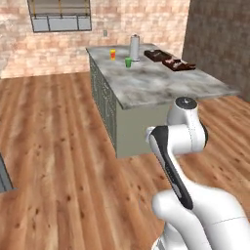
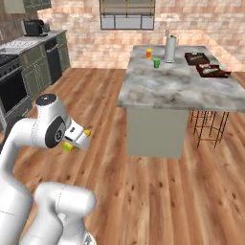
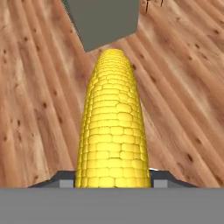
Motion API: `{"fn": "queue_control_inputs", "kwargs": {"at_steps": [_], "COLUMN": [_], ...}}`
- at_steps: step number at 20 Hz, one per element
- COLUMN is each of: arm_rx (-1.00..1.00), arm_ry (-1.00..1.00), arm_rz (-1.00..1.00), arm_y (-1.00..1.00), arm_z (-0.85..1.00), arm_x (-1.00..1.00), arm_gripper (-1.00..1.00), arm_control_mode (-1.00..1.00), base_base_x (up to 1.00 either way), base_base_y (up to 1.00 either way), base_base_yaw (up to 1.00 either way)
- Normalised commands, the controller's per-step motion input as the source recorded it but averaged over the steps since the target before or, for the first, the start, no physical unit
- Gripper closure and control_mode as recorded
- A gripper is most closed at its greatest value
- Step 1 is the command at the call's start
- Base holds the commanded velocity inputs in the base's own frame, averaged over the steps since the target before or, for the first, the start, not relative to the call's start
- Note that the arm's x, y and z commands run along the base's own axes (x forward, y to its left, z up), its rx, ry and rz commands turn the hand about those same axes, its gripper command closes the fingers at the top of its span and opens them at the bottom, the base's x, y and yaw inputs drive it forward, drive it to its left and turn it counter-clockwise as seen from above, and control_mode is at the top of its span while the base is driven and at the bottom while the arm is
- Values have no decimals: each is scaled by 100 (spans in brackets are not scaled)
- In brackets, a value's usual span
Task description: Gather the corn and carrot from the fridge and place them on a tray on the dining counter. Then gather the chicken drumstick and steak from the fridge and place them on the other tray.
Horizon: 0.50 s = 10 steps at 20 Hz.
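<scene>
1. Jaws closed on the corn (image 3: 113,127): in the hand view the yellow cob runs lengthwise up from between the two dark finger tips, held at its near end, with its far tip pointing toward the grey end wall of the table.
2. In the right base view the gripper (image 2: 76,139) sits low beside the arm's upper joints, and bits of yellow and green from the corn show at either side of it, above the wooden floor (image 2: 143,191).
3. Bare plank floor lies under the corn in the hand view; nothing else rests on it near the cob.
4. Beyond the arm stands the table (image 1: 146,80), a long island with a grey marbled top and a plain grey end panel facing the robot.
5. Toward the table's far end stand a green cup (image 1: 128,62) and, just beyond it, a small orange-and-yellow cup (image 1: 113,53), close together.
6. Just to the right of the cups rises a tall grey canister (image 1: 135,47).
7. At the far right corner lie two dark trays (image 1: 171,59) side by side, the nearer one (image 2: 212,71) close to the table's edge.
8. Wire stools (image 2: 206,128) stand under the table's right side.
9. A brick wall with a window (image 2: 127,14) closes the room behind.
</scene>
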Motion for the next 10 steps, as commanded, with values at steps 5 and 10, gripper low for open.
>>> {"fn": "queue_control_inputs", "kwargs": {"at_steps": [5,10], "arm_rx": [0,0], "arm_ry": [0,0], "arm_rz": [0,0], "arm_y": [0,0], "arm_z": [0,0], "arm_x": [0,0], "arm_gripper": [100,100], "arm_control_mode": [100,100], "base_base_x": [15,54], "base_base_y": [-100,-100], "base_base_yaw": [-24,1]}}
